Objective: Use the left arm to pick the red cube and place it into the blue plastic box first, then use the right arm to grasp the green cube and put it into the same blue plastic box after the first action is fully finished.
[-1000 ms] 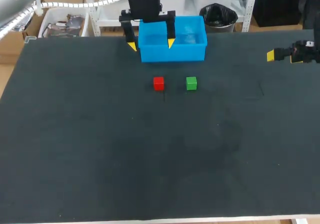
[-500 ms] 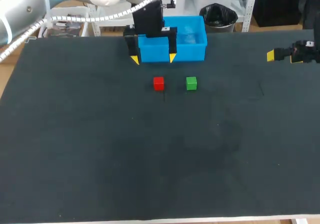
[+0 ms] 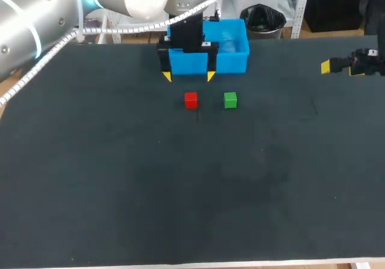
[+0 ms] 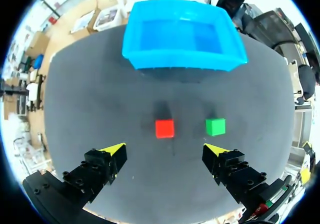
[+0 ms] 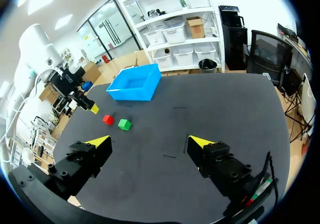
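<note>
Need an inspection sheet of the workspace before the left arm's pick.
Surface: dark table, nothing spilled.
Job's things: red cube and green cube side by side, apart, on the table; blue box behind them, empty.
Clutter: nothing seen.
Grippers: left gripper open, empty, by the box's front; right gripper open, empty, at the table's right side.
Cables: white hose along the left arm.
Surroundings: white shelves with storage bins, a trash bin and cardboard boxes beyond the table.

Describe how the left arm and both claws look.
Left arm: thick, rounded silver-grey links with a light blue ring and a white ribbed cable alongside. Left claw and right claw: black blocky bodies, two black fingers each, tipped with bright yellow wedges.
</note>
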